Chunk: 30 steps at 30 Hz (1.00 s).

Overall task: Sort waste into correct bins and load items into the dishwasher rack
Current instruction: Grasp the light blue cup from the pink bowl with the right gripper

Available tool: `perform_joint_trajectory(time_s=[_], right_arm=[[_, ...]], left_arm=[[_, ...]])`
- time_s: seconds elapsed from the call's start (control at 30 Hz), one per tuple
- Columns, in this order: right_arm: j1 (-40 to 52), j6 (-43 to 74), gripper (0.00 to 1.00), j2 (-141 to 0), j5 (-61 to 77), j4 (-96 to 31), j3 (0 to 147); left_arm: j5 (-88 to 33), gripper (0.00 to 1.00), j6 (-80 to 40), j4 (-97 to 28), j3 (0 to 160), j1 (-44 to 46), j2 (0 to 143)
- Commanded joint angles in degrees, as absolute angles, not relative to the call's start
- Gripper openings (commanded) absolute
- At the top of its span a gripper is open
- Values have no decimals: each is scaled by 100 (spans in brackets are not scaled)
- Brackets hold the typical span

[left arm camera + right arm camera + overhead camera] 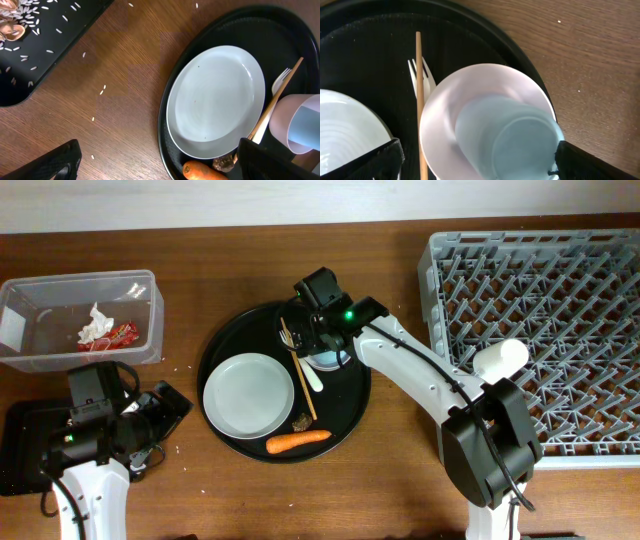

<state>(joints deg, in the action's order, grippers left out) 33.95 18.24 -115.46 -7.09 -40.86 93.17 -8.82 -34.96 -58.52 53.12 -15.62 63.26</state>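
A round white plate [248, 394] lies on the large round black tray [225, 340]; it also shows in the left wrist view [215, 100]. An orange carrot [298, 441] and a brown food scrap [301, 421] lie at the tray's front. My right gripper [480, 165] is open over a pale pink bowl [445, 110] with a light blue cup [515, 145] lying inside it. A thin pale stick [419, 90] and a white fork [415, 75] lie beside the bowl. My left gripper [160, 170] is open and empty over the wood, left of the round tray.
The clear tub [80, 278] at the back left holds white tissue [97, 325] and a red wrapper [122, 333]. The shallow black tray [50, 45] holds rice grains and brown scraps. The grey rack [560, 280] at the right holds a small white cup [500, 358].
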Motion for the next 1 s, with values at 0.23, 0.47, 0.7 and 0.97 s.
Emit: perform_joint_trajectory(time_s=[0.23, 0.47, 0.7, 0.97], right_arm=[[3406, 2023, 99, -10678, -220, -4136, 9365], [3406, 2001, 99, -11544, -674, -4106, 9347], [3406, 2003, 93, -11959, -825, -4012, 9330], [3411, 2032, 70, -11966, -972, -3981, 9317]], left_arm=[[-921, 99, -3529, -5841, 5319, -1599, 6302], [-921, 99, -3529, -5841, 5319, -1599, 6302], [-921, 99, -3529, -5841, 5319, -1599, 6302], [-919, 99, -3529, -5841, 5319, -1599, 6302]])
